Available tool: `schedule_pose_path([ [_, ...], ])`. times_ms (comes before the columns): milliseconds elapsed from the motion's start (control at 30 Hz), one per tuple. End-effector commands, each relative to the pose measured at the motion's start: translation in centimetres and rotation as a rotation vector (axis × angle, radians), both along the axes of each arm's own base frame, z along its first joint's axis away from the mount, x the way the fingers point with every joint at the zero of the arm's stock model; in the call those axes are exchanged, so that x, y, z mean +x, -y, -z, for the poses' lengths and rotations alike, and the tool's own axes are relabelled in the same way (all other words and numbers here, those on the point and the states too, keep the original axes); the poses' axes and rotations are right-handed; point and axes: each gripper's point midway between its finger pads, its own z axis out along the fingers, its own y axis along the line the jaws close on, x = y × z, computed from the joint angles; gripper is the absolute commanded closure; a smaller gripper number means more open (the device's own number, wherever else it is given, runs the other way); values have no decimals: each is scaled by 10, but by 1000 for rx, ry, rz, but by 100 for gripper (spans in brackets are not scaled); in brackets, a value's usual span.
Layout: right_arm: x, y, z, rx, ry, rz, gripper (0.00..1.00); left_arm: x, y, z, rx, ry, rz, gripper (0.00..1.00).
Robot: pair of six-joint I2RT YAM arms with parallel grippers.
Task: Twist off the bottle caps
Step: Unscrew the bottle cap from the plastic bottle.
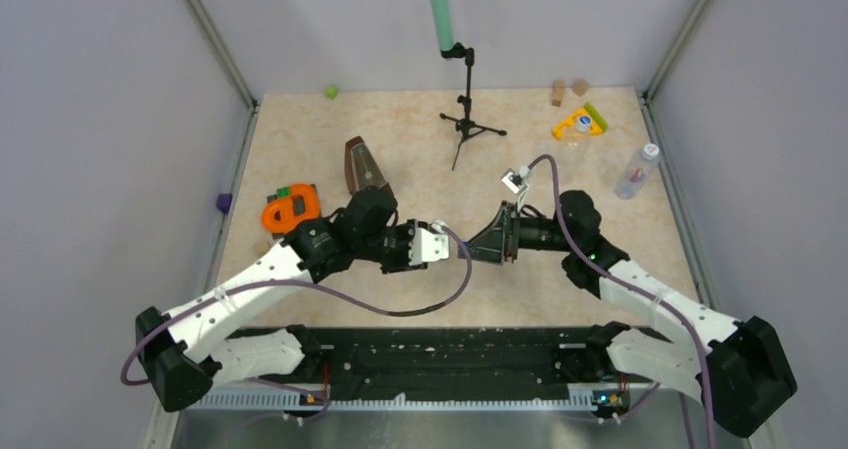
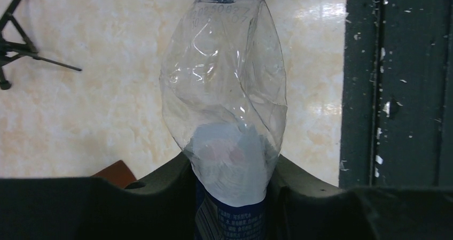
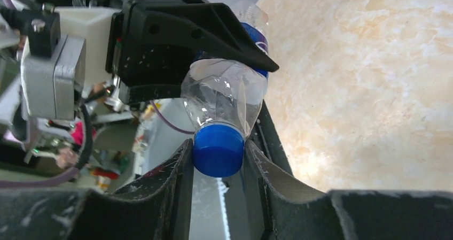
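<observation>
- While the dark blue cap (image 3: pixel 218 153) sits pinched in the narrow jaws of our right gripper (image 3: pixel 218 144), the labelled bottle (image 2: pixel 224 90) hangs above the middle of the table (image 1: pixel 420 129).
- Our left gripper (image 2: pixel 229 165) clamps the bottle's body, which is already dented.
- We judge that the soft wall may twist in the grip, so the cap would not loosen.
</observation>
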Motion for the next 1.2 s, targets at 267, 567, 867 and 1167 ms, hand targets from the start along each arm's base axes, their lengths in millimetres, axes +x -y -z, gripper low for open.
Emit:
schedule_pose_path([
  [267, -7, 11, -18, -80, 668, -55, 100, -64, 34, -55, -198, -275, 326, 100],
  [567, -22, 14, -23, -22, 937, -109, 100, -70, 32, -63, -227, -293, 355, 100],
  [867, 6, 30, -70, 109, 536, 270, 39, -1, 11, -35, -107, 66, 41, 100],
  [1167, 6, 9, -66, 101, 122, 192, 40, 15, 9, -38, -60, 230, -12, 100],
])
